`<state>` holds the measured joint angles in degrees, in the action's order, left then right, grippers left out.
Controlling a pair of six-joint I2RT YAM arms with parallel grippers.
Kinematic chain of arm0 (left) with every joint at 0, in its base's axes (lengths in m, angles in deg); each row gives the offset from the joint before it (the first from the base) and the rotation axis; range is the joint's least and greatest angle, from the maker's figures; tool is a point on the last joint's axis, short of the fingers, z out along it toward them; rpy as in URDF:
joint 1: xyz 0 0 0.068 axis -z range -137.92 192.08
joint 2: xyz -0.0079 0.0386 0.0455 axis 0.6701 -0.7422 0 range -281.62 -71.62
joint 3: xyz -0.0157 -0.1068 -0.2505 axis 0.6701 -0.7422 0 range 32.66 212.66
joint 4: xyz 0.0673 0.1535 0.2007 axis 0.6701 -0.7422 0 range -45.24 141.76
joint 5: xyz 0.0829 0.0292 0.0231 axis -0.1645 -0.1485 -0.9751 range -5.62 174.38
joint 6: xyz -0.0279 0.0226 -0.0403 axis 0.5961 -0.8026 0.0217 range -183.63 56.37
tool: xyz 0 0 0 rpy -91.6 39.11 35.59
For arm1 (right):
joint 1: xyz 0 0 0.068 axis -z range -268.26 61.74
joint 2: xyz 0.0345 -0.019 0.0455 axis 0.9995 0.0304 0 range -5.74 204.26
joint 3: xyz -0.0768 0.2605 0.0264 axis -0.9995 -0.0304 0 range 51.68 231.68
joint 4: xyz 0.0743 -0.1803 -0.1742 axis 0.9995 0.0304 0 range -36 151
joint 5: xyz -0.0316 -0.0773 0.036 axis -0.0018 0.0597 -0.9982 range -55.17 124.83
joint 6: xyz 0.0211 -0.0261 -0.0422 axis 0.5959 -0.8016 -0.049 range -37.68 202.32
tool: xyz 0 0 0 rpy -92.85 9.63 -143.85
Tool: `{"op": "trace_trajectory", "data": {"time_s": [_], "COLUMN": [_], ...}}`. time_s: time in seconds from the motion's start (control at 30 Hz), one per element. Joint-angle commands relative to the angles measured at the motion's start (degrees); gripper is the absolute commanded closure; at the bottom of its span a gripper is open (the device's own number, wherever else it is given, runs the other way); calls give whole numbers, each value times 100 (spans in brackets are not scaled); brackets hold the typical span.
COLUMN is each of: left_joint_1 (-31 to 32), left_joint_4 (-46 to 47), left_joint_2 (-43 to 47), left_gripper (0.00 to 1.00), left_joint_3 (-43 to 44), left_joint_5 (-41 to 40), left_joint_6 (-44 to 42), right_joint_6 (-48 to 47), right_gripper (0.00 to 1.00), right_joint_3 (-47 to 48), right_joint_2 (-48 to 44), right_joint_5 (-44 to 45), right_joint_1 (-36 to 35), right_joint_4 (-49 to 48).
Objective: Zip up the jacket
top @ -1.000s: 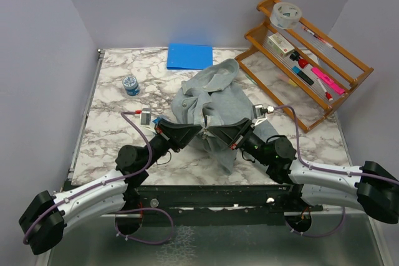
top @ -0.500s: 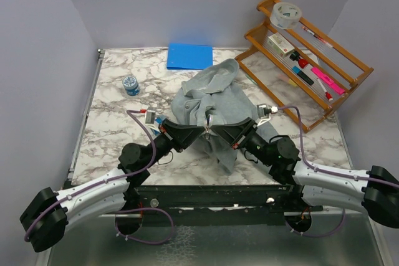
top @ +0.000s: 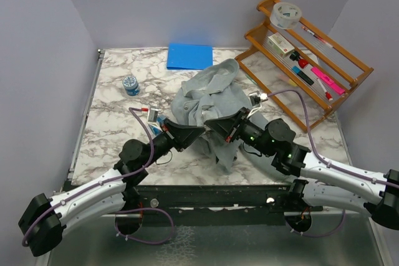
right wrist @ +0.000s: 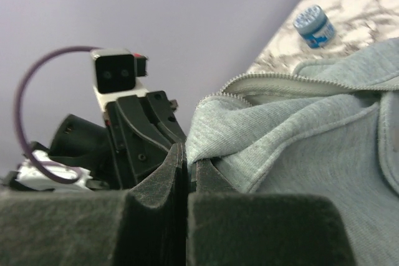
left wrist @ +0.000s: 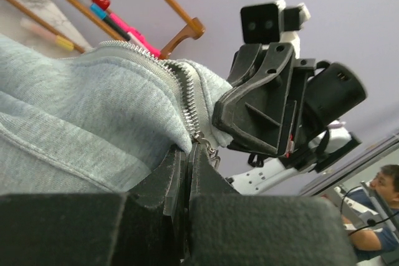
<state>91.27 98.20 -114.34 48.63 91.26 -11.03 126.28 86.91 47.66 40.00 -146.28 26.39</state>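
- Now the jacket (top: 211,95) lies crumpled on the tabletop (top: 112,126).
- Its zipper edge sits pinched in the closed left hand (left wrist: 187,157).
- Just beside, the closed right hand (right wrist: 187,157) pinches another fabric edge.

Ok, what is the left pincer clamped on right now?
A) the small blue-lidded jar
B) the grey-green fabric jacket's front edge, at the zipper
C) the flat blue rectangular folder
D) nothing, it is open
B: in the left wrist view the left pincer is shut on the edge of the soft light grey-green fabric jacket, right where the metal zipper teeth run down to its tips.
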Motion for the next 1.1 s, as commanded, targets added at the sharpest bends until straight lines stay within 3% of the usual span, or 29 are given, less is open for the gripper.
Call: {"op": "trace_trajectory", "data": {"time_s": [0.0,0.13,0.5,0.7,0.87,1.07], "left_joint_1": [117,117,183,265,302,310], "left_joint_4": [-1502,-1825,-1954,-2002,-2093,-2258], "left_joint_2": [169,153,84,-252,-151,96], "left_gripper": [100,100,100,100,100,100], "left_joint_3": [29,-101,-791,-932,-1031,-1059], "left_joint_5": [640,721,741,866,817,745], "left_joint_6": [-360,-468,-529,-597,-543,-538], "right_joint_6": [-512,-415,-312,-475,-662,-963], "right_gripper": [100,100,99,92,83,71], "right_joint_3": [474,164,-743,-769,-704,-489], "right_joint_2": [328,615,852,1109,756,-100], "right_joint_5": [14,-337,31,-369,-473,-392], "right_joint_1": [28,28,28,28,28,28], "right_joint_4": [1327,1121,1094,1182,1787,3155]}}
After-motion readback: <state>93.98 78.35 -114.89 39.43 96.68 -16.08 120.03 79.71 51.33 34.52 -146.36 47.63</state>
